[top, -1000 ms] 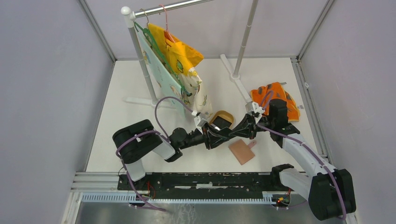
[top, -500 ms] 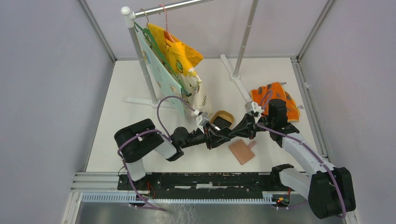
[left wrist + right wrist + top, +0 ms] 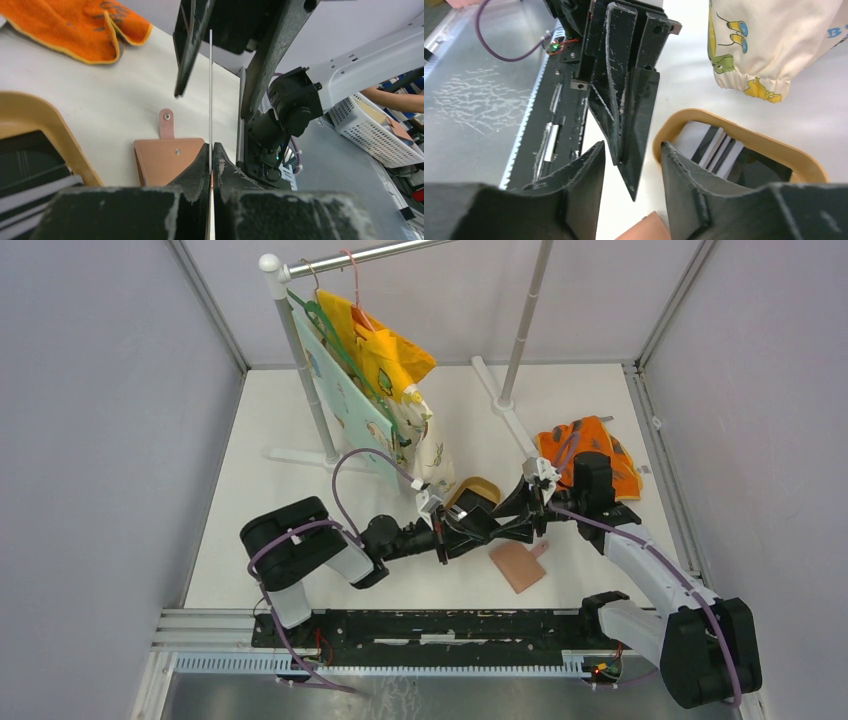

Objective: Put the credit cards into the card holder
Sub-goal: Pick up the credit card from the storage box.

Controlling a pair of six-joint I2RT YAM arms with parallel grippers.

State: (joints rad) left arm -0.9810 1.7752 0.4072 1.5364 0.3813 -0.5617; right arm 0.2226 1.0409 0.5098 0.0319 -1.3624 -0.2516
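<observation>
To my left, the left gripper [image 3: 211, 149] has just clamped shut on the near edge of a thin black plastic credit card [image 3: 210, 85], which stands edge-on in the air between the arms. The right gripper [image 3: 630, 172], pinched tight a second ago, now has its jaws parted either side of the card. I judge the handover done. The reddish-brown leather card holder [image 3: 167, 159] lies flat and folded on the table below. More striped cards [image 3: 724, 150] wait in the tan oval dish [image 3: 684, 116].

The white table [image 3: 280, 420] bears a tan dish [image 3: 484, 485], a card holder [image 3: 517, 566] and an orange cloth [image 3: 590, 430].
</observation>
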